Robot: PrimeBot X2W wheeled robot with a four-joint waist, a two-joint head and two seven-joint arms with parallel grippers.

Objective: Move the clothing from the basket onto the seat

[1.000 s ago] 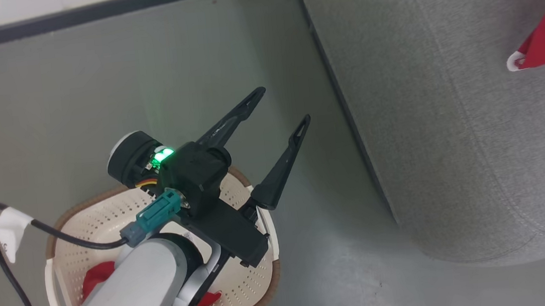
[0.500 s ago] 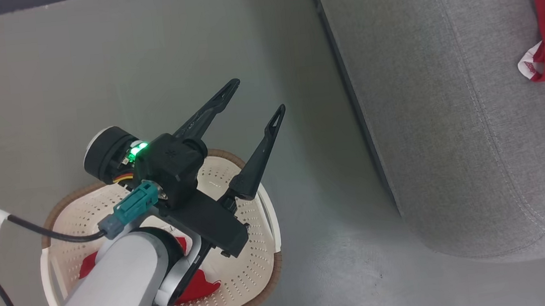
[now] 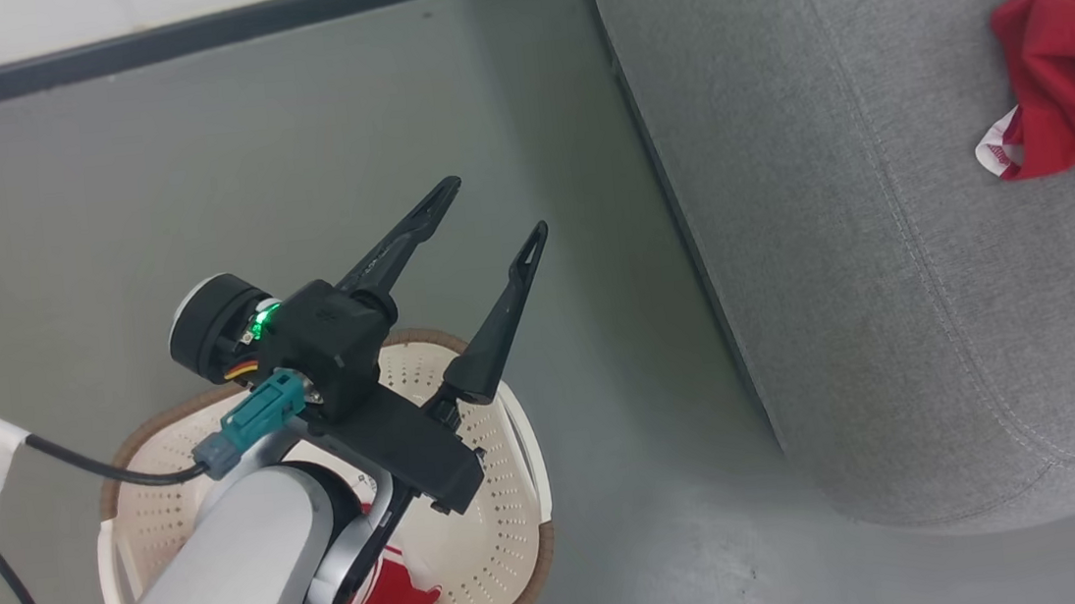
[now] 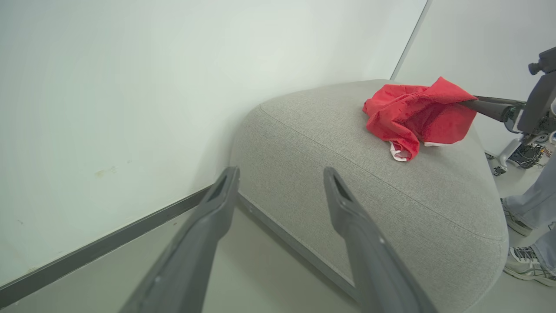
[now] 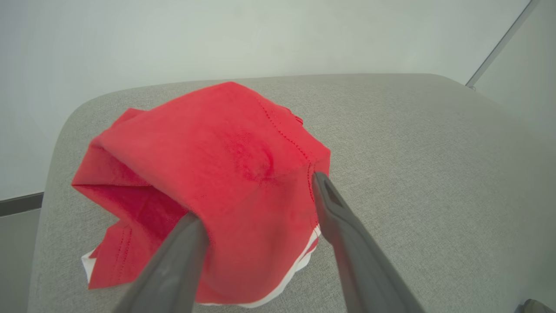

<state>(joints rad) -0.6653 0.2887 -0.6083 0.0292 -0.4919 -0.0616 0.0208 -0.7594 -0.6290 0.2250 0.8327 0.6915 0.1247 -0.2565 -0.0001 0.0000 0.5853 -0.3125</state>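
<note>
Status: part complete. One red garment point(image 5: 208, 174) lies crumpled on the seat point(image 3: 835, 214), so that part of the transfer is judged done. The right gripper point(image 5: 256, 195) is at it, jaws spread wide with cloth bunched between them; no pinch is evident. A second garment point(image 3: 384, 598) sits in the basket point(image 3: 497, 543), partly hidden under the left forearm point(image 3: 229, 578), and is outstanding. The left gripper point(image 3: 500, 205) hovers past the basket's rim, above the floor point(image 3: 190, 178), jaws wide and empty. Whether more clothing lies beneath the arm cannot be told.
</note>
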